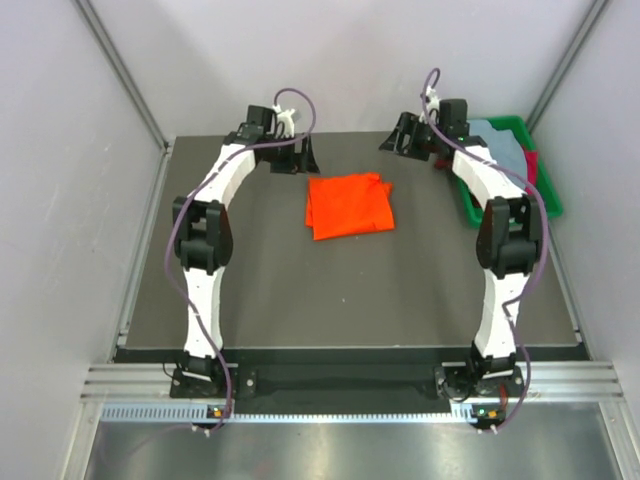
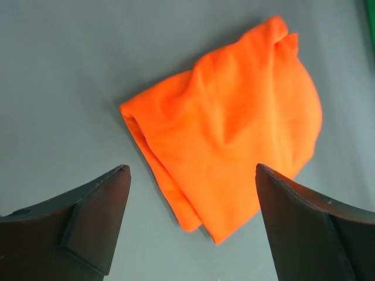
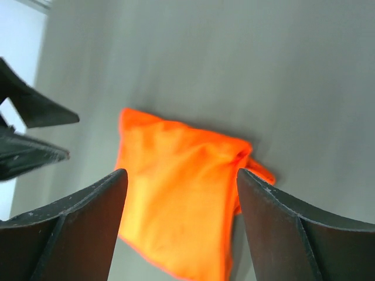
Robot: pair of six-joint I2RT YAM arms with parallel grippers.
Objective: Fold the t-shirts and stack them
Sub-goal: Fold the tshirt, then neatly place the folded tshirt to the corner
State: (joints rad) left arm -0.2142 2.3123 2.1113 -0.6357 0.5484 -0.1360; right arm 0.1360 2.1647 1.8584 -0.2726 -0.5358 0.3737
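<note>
Matte dark grey table [image 1: 300,300] stretches out from the arms' bases. At its middle lies the orange t-shirt [image 1: 348,205], soft cloth folded into a rough square with rounded, layered edges and open surface on every side. Just beyond its far corners hover the left gripper [image 2: 191,168] and the right gripper [image 3: 181,171], each with fingers spread wide, gripping nothing. At the far right, a green plastic tray [image 1: 545,205] holds a pale grey-blue t-shirt [image 1: 503,145] and a dark red t-shirt [image 1: 531,165].

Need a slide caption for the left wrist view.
Left gripper open above the roughly folded orange t-shirt lying on the grey table.
</note>
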